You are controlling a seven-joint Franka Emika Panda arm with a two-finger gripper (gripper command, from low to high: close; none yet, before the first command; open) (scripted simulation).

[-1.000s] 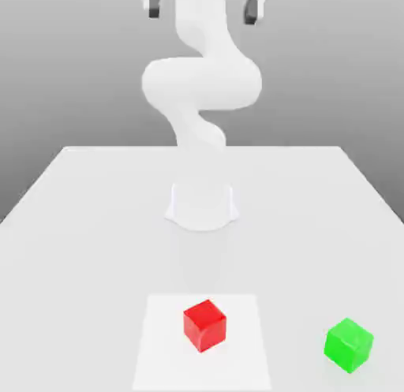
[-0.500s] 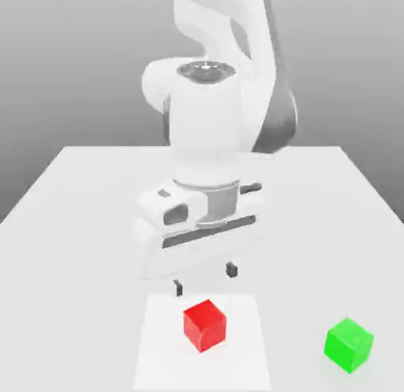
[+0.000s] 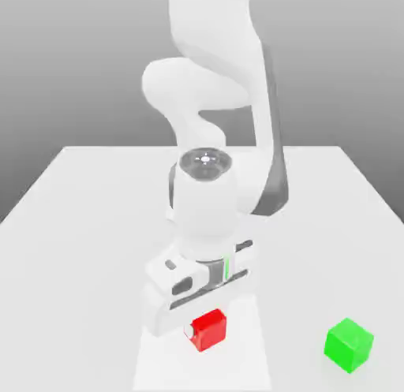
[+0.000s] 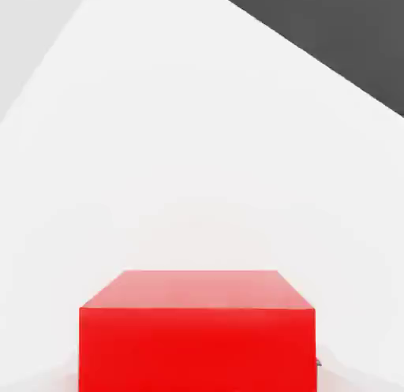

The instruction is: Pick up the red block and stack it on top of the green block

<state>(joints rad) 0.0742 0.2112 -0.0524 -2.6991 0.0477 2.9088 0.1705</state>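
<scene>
claw point(image 3: 206, 330) shut on red blk point(image 3: 209, 330), grn blk point(image 3: 349, 345) apart

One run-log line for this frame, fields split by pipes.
gripper: down at red block, fingers shut on it | red block: on white sheet | green block: apart, unstacked

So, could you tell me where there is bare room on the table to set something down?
The tabletop is bare left of the white square in the exterior view, and between that square and the green block. It's crowded around the red block, under the gripper.
</scene>
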